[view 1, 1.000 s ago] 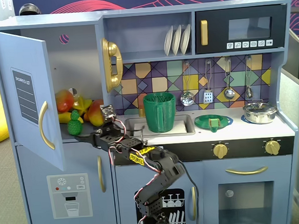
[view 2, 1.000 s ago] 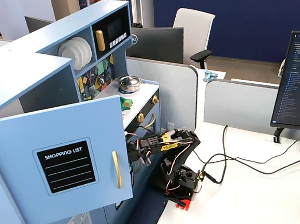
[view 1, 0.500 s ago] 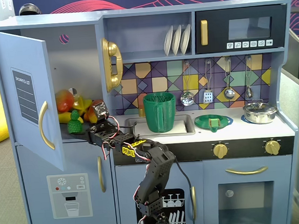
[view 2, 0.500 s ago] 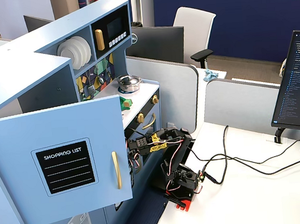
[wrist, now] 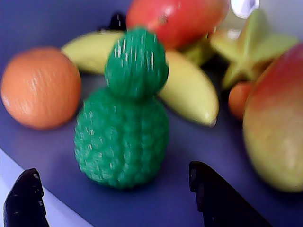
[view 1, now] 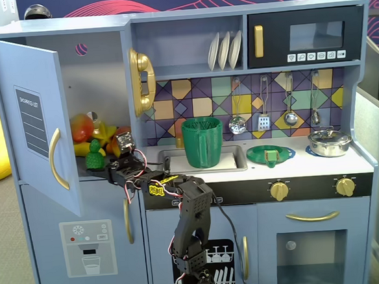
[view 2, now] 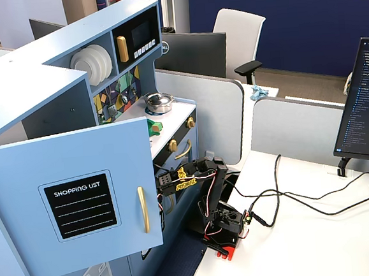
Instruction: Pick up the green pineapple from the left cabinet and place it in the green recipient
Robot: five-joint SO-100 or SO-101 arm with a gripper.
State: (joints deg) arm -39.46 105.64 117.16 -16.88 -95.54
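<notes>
Here the pineapple stands upright on the shelf inside the open cabinet, near the front edge. In the wrist view an orange sits to its left, a banana lies behind it, and a mango is on the right. The gripper is spread apart, with one black finger low on the left and the other low on the right, and the pineapple is between them, not touched. In a fixed view the green jug stands on the counter in the sink, well apart from the cabinet.
</notes>
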